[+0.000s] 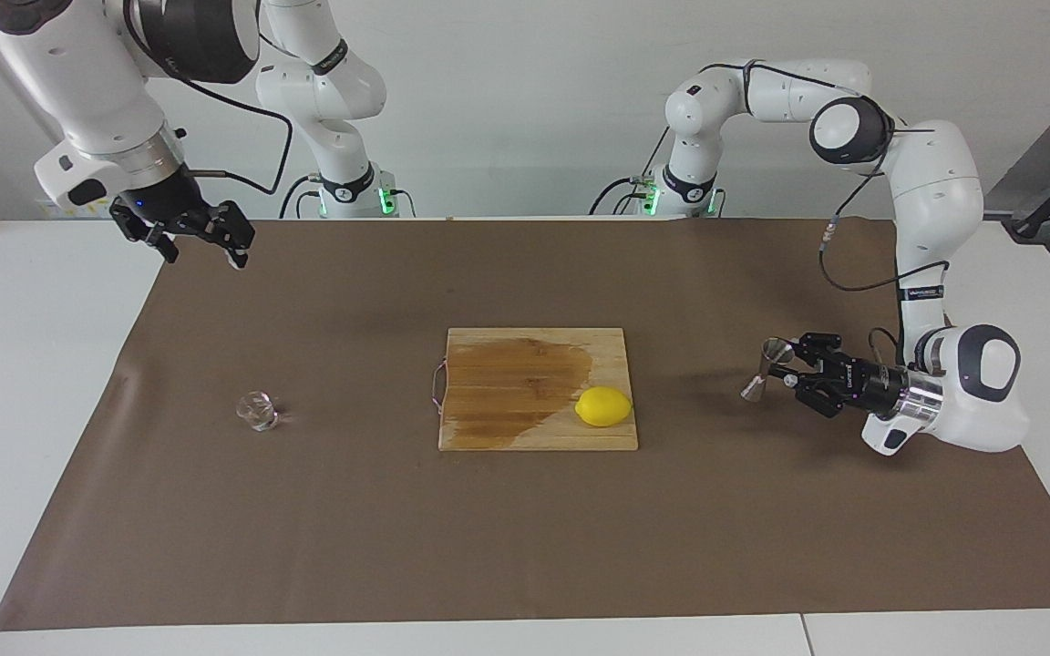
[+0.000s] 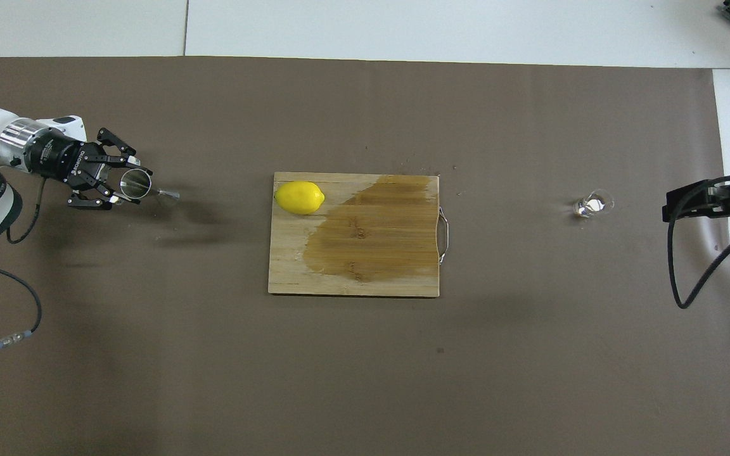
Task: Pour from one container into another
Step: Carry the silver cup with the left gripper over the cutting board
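Left gripper (image 1: 787, 368) sits at the right of the facing frame, clamped on the silver jigger (image 1: 767, 364), which hangs tilted above the brown mat (image 1: 525, 528), clear of it. In the overhead frame the same gripper (image 2: 125, 188) and jigger (image 2: 142, 185) show at the left edge. At mid-frame lies the wooden cutting board (image 1: 507, 428) with a lemon (image 1: 603, 406) on it. Lower left of the facing frame stands the clear glass cup (image 1: 257, 411) on the mat. Right gripper (image 1: 201, 244), jaws spread and empty, waits raised at the upper left.
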You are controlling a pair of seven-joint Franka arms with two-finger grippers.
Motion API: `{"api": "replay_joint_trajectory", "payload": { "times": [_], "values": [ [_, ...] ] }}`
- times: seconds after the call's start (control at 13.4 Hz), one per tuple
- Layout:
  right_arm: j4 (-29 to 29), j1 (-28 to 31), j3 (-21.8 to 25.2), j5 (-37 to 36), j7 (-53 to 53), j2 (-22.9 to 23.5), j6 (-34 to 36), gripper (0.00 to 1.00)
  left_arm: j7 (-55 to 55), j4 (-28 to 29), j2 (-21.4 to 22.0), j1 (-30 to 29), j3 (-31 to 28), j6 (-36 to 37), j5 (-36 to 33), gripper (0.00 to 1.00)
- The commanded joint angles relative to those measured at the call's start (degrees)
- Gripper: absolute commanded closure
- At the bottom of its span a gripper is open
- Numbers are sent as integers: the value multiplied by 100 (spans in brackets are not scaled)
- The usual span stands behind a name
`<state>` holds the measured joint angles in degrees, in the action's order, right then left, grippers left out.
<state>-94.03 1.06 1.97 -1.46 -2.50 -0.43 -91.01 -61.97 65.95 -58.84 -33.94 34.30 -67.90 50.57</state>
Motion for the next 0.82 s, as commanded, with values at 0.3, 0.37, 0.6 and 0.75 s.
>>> {"api": "replay_joint_trajectory", "payload": {
  "times": [0.3, 0.37, 0.6, 0.75],
  "values": [
    [-344, 78, 31, 67, 241, -238, -127, 0, 18, 1506, 1312, 913, -396, -1303, 1146, 61],
    [-344, 78, 31, 67, 241, -238, -127, 0, 62, 1709, 1523, 1185, -598, -1444, 1418, 61],
    [-344, 87, 31, 67, 302, -238, -127, 0, 97, 2158, 2077, 2457, -1799, -1577, 2585, 61],
    [-344, 87, 31, 59, 276, -238, -118, 0, 272, 2343, 2289, 3442, -2722, -1577, 3228, 61]
  ]
}}
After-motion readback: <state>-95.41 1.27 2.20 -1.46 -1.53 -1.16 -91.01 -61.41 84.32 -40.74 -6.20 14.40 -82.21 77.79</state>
